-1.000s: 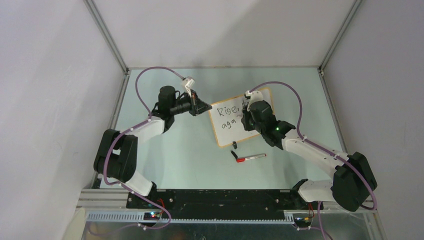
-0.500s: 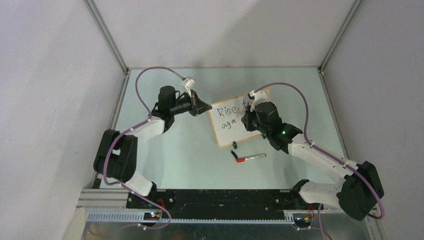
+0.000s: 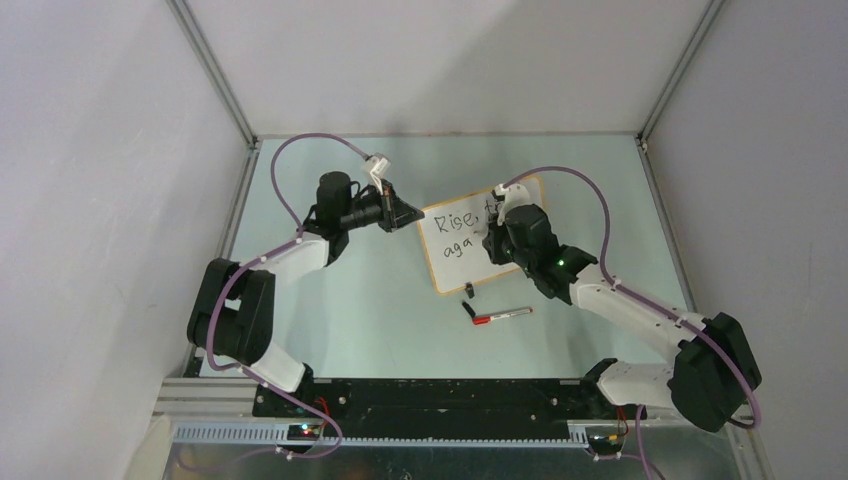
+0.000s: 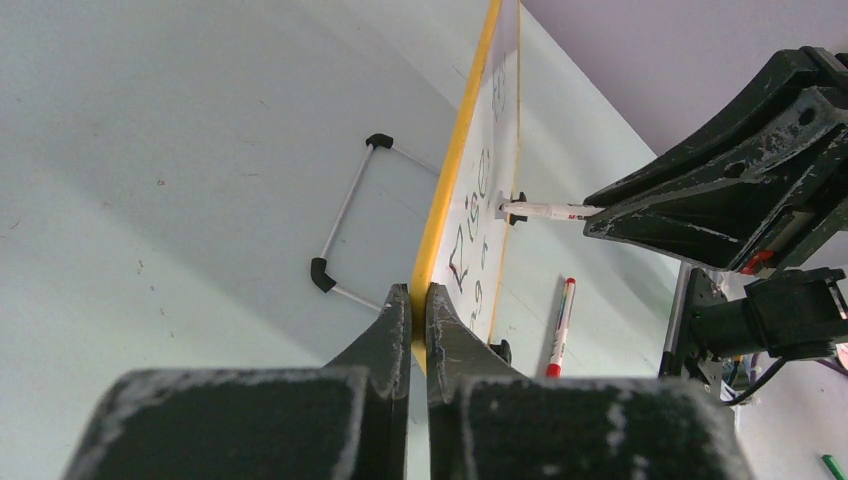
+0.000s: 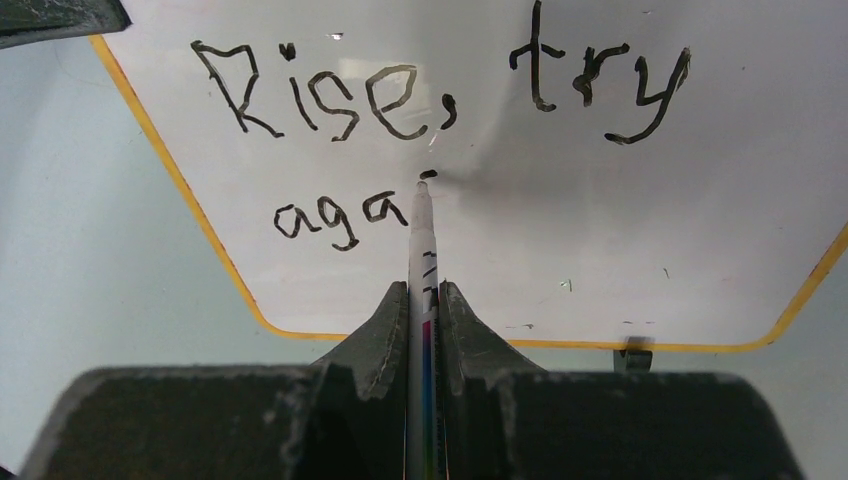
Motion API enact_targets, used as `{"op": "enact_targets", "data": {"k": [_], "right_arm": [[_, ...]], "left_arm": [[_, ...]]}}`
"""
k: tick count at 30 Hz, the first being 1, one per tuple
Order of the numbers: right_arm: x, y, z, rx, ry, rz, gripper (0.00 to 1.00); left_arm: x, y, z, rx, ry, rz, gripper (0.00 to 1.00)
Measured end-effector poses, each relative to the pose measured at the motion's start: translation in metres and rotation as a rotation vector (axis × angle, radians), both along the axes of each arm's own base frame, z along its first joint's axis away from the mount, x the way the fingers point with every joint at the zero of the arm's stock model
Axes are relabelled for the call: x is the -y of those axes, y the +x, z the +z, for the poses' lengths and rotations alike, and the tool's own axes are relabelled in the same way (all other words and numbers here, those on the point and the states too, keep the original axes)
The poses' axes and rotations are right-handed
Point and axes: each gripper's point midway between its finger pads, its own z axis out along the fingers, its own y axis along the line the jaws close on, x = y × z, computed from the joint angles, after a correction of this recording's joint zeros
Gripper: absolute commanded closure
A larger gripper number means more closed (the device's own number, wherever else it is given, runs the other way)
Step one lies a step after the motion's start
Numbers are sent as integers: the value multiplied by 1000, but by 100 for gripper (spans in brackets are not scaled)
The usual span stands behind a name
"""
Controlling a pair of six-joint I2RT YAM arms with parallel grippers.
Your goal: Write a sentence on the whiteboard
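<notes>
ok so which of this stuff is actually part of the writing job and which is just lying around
In use: whiteboard; the sentence so far, "Rise, try aga"; marker gripped in the right hand; left hand clamping the board's frame.
Lying about: red-capped marker on the table, near side of the board.

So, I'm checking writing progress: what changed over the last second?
The right gripper, shut on the white marker, drifted slightly rightward over the white orange-framed whiteboard, then eased back. The left gripper stayed clamped on its frame; board, "aga" and the red-capped pen unchanged.
</notes>
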Motion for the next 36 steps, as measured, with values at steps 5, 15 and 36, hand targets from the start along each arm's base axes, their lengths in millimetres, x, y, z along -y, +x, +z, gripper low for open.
{"op": "enact_targets", "data": {"k": [5,15,36], "right_arm": [[1,1,-3,-5,-5,-2,100],[2,2,-6,-12,-11,-8,100],[1,3,-12,-26,-21,-8,100]], "left_arm": [[0,0,0,0,0,0,97],[0,0,0,0,0,0,98],[0,0,0,5,4,-1,97]]}}
